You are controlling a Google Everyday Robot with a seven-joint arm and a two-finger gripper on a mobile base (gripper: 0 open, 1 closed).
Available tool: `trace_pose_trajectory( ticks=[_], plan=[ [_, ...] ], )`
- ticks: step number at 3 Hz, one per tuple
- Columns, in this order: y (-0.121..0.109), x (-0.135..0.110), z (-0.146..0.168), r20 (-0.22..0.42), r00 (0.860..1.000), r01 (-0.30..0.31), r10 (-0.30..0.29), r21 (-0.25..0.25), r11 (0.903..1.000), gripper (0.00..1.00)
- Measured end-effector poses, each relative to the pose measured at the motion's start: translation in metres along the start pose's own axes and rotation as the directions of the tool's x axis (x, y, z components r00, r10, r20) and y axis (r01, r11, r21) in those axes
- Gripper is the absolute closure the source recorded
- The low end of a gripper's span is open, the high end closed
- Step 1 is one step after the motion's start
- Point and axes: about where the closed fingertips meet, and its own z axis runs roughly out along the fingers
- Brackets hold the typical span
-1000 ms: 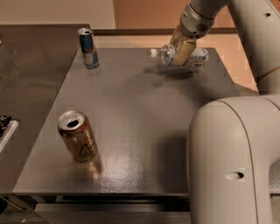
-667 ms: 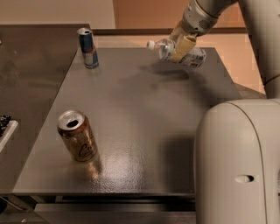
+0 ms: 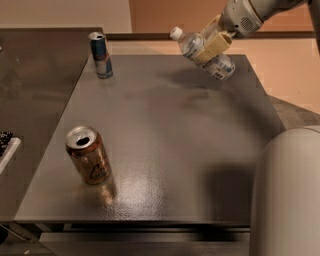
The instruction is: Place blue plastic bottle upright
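- The hand (image 3: 212, 45) is at the far right end of the bench (image 3: 165, 130), at the tip of the pale arm (image 3: 245, 15) that reaches in from the upper right corner.
- It is closed narrow around the blue plastic bottle (image 3: 192, 45). One beige finger (image 3: 219, 41) lies across the middle of the bottle's body.
- The bottle is tilted, not upright. Its white cap (image 3: 176, 33) points up and to the left of the hand, and its labelled lower end (image 3: 221, 66) sticks out below and to the right.
- The bottle looks clear of the bench top, with a soft dark shadow (image 3: 187, 85) on the surface beneath it.
- A slim blue-silver can (image 3: 101, 55) stands upright at the far left corner, well apart from the hand.
- An orange-brown can (image 3: 89, 156) stands near the front left, its top open.
- The robot's pale body (image 3: 287, 195) fills the lower right.
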Motion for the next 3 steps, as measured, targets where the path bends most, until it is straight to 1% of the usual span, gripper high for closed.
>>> trace_pose_trajectory(
  ticks=[1, 2, 3],
  plan=[
    [0.012, -0.002, -0.010, 0.123, 0.991, -0.056, 0.055, 0.007, 0.9984, 1.00],
    [0.029, 0.001, -0.012, 0.255, 0.962, -0.107, 0.102, 0.005, 0.9943, 1.00],
    [0.044, 0.003, -0.008, 0.370, 0.919, -0.143, 0.135, -0.006, 0.9897, 1.00]
  ],
)
